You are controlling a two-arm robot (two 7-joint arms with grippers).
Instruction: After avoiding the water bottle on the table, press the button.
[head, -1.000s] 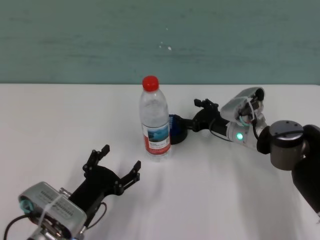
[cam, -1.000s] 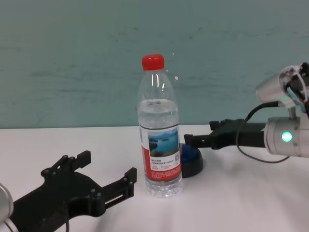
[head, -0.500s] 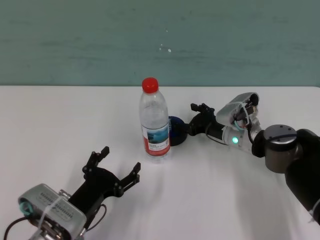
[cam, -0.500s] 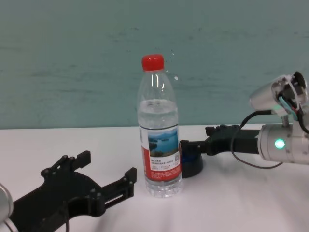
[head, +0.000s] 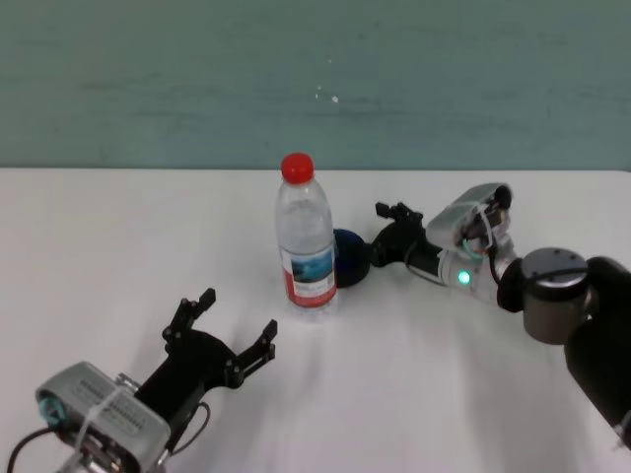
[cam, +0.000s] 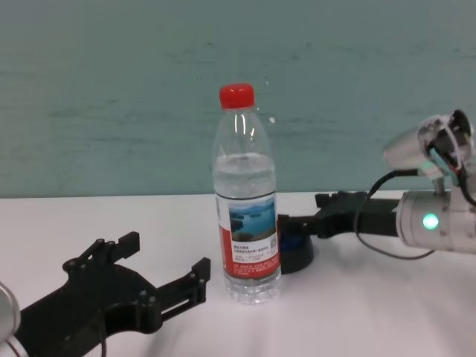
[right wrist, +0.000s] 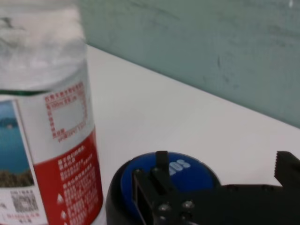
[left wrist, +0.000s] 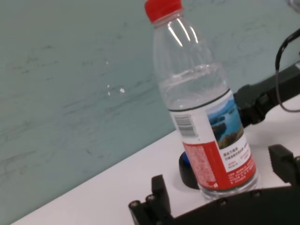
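Observation:
The water bottle (head: 305, 246) stands upright mid-table, clear with a red cap and a red-and-white label (cam: 249, 242). Right behind it sits the button (head: 349, 255), its blue top (right wrist: 176, 169) on a black base (cam: 297, 254), partly hidden by the bottle. My right gripper (head: 378, 236) has come in from the right and is open. One of its fingers (right wrist: 161, 174) lies over the blue top, and I cannot tell whether it pushes down. My left gripper (head: 238, 314) is held open above the table in front of the bottle, apart from it.
The white table (head: 118, 236) runs wide to the left and toward the front right. A teal wall (head: 315, 79) closes off the back. The right arm's cable and lit green wrist light (cam: 429, 221) sit to the right of the button.
My right gripper moved left and down toward the button, then stayed almost still for the last half second. The bottle and left arm did not move.

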